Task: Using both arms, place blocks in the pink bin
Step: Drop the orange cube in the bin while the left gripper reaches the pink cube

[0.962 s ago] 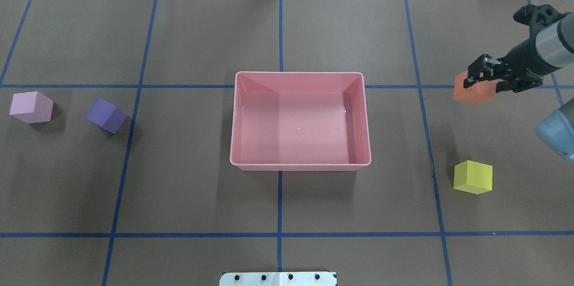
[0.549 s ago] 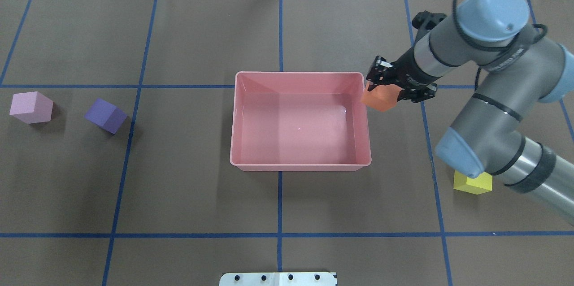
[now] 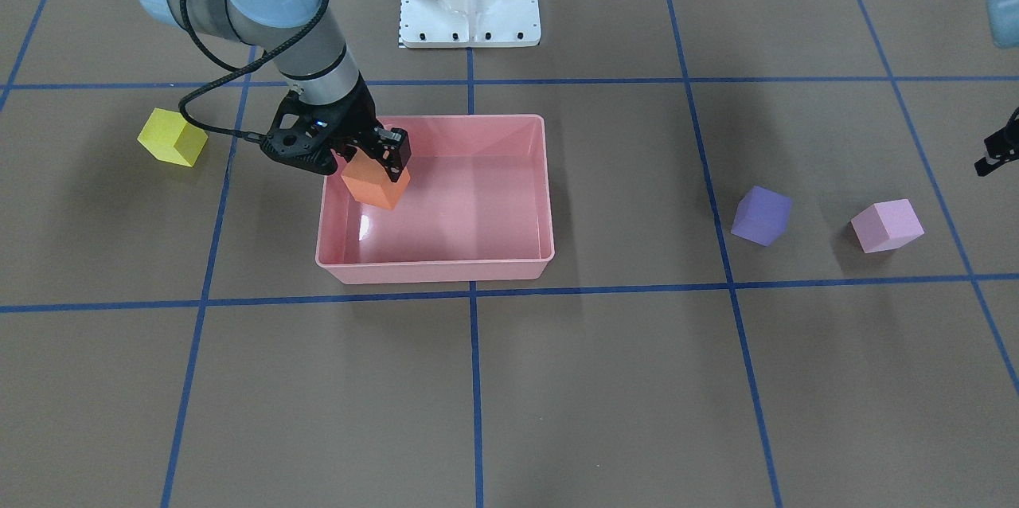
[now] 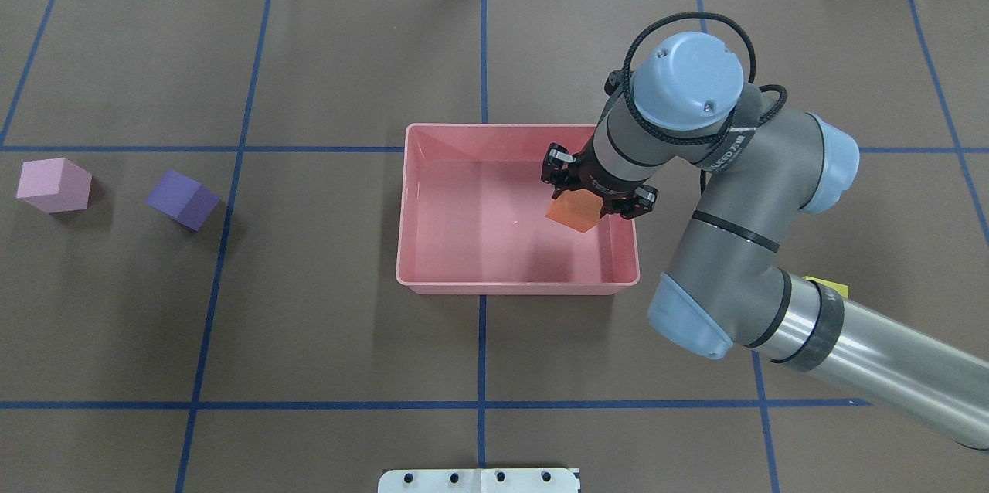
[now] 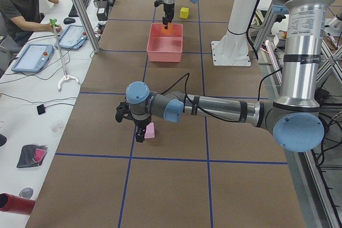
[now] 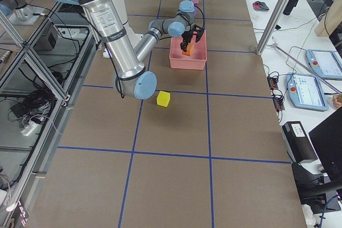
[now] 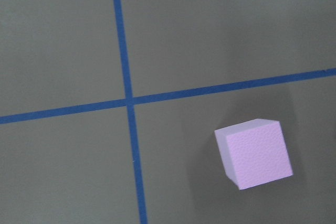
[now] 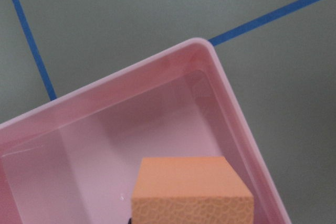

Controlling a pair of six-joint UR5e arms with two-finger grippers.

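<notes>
The pink bin [image 4: 502,286] is set near the middle of the brown surface [image 4: 309,338], where two blue tape lines [image 4: 481,354] cross. The orange block [image 4: 574,211] is held inside the bin's outline, close to the wall on the robot's right. It is clenched between the fingers of the right claw [image 3: 370,173], which is closed on two of its opposite sides. A shadow is cast on the bin floor apart from the block, so the block appears to be held clear of the floor. In the right wrist view the block is seen against the bin's interior, near one rounded corner. No other block is seen in the bin.

The yellow block [image 3: 172,137] is left on the surface well to the robot's right of the bin; in the overhead view it is almost wholly hidden by the right arm. The purple block [image 4: 183,199] and the light pink block [image 4: 54,184] are placed on the surface well to the robot's left of the bin. They lie near each other but apart, with the light pink one farther out.

The left claw [image 3: 999,150] is seen only at the edge of the front-facing view and small in the side view, near the light pink block; whether it is released or clenched cannot be told. In the left wrist view the light pink block is shown resting on the surface beside a tape crossing.
</notes>
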